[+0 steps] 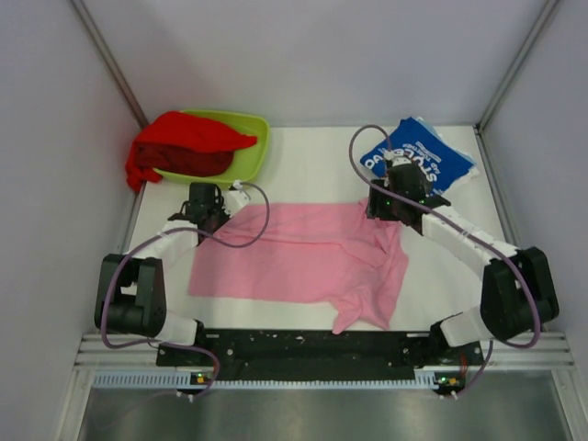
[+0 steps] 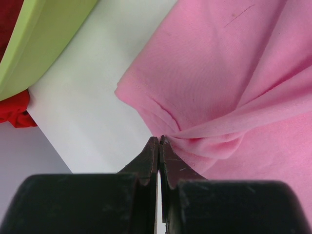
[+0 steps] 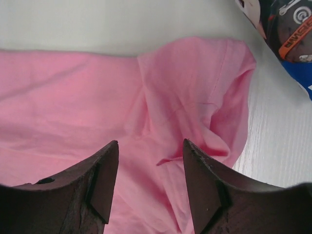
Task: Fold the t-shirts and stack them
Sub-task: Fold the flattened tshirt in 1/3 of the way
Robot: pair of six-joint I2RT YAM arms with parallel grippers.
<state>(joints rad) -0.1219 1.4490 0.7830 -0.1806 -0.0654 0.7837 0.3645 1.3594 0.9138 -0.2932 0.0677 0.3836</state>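
The pink t-shirt (image 1: 294, 257) lies spread mid-worktop (image 1: 303, 165) for folding: my left claw (image 2: 159, 142) pinches its far-left corner, while my right claw (image 3: 150, 146) hangs spread over the far-right sleeve — poised, I judge, for a matching grip. The blue printed bag (image 1: 418, 152) sits far right and the red t-shirt (image 1: 188, 142) in the tray (image 1: 253, 152) — both kept aside from the fold.

robot lab test cell, not a home or shop. white worktop (image 1: 317, 152) boxed in by plain grey panel walls (image 1: 322, 55) on aluminium posts (image 1: 110, 60). left arm (image 1: 170, 241) and right arm (image 1: 459, 234) bolted to a black base plate (image 1: 312, 344) on extruded rail (image 1: 303, 377), purple cabling (image 1: 267, 216) running loose.
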